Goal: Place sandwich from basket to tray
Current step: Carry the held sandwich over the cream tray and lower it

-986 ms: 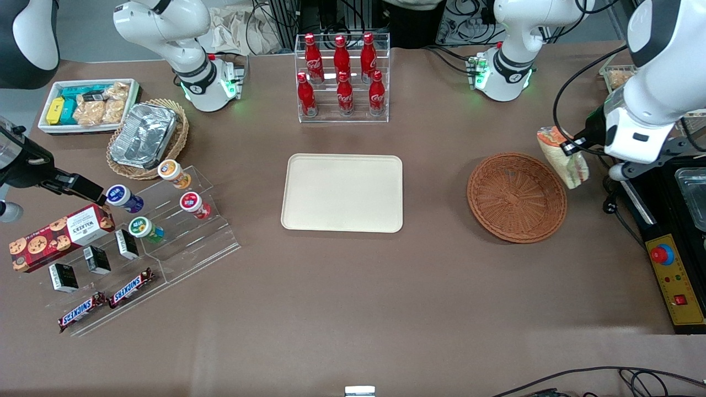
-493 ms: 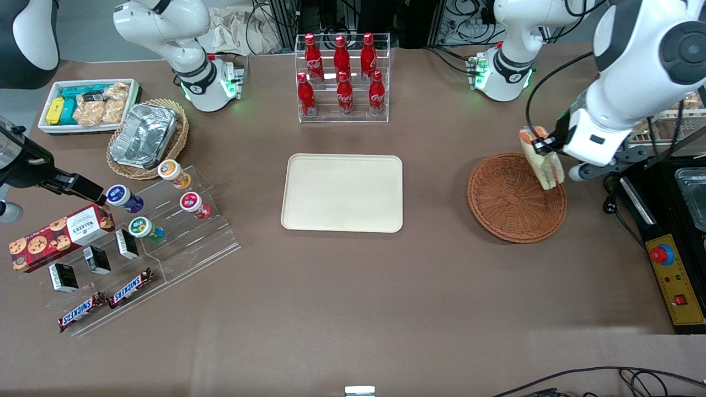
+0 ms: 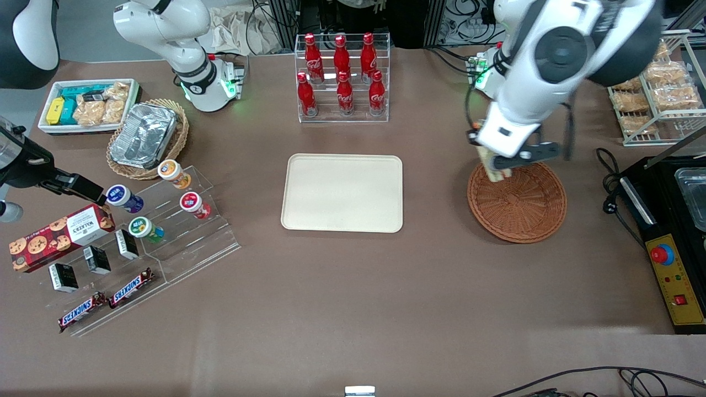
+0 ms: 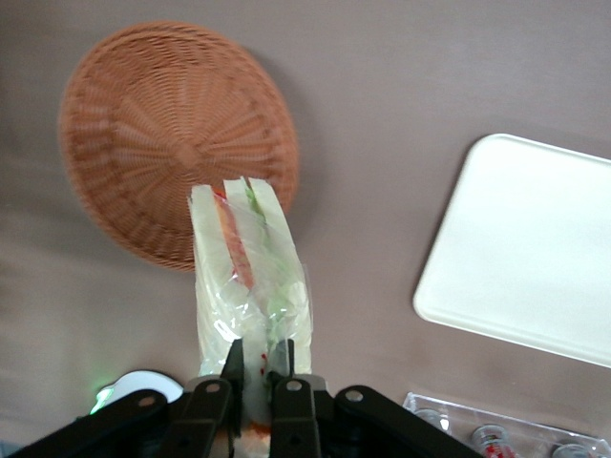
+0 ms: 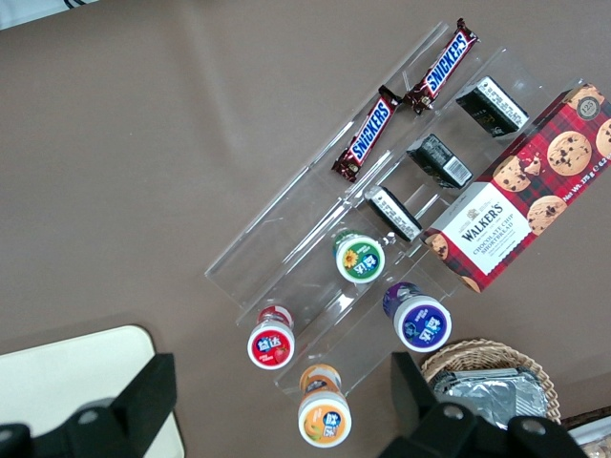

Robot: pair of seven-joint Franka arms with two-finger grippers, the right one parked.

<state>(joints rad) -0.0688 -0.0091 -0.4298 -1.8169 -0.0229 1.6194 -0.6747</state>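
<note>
My left gripper (image 3: pixel 492 163) is shut on the wrapped sandwich (image 4: pixel 250 277), pale bread with red and green filling, and holds it in the air above the rim of the reddish-brown wicker basket (image 3: pixel 518 207) on the side toward the tray. In the front view only a small piece of the sandwich (image 3: pixel 490 167) shows under the gripper. In the left wrist view my gripper (image 4: pixel 256 358) pinches the sandwich's wide end, and the basket (image 4: pixel 162 124) has nothing in it. The cream-beige tray (image 3: pixel 342 192) lies flat mid-table with nothing on it; it also shows in the left wrist view (image 4: pixel 530 253).
A clear rack of red cola bottles (image 3: pixel 342 77) stands farther from the camera than the tray. A black appliance with a red button (image 3: pixel 675 242) sits at the working arm's end. A wire rack of snacks (image 3: pixel 656 88) stands near it. Acrylic steps with cups and bars (image 3: pixel 149 226) lie toward the parked arm's end.
My gripper has carried the sandwich from off the basket's outer side, over the basket, to above its rim nearest the tray. The arm has swung inward with it.
</note>
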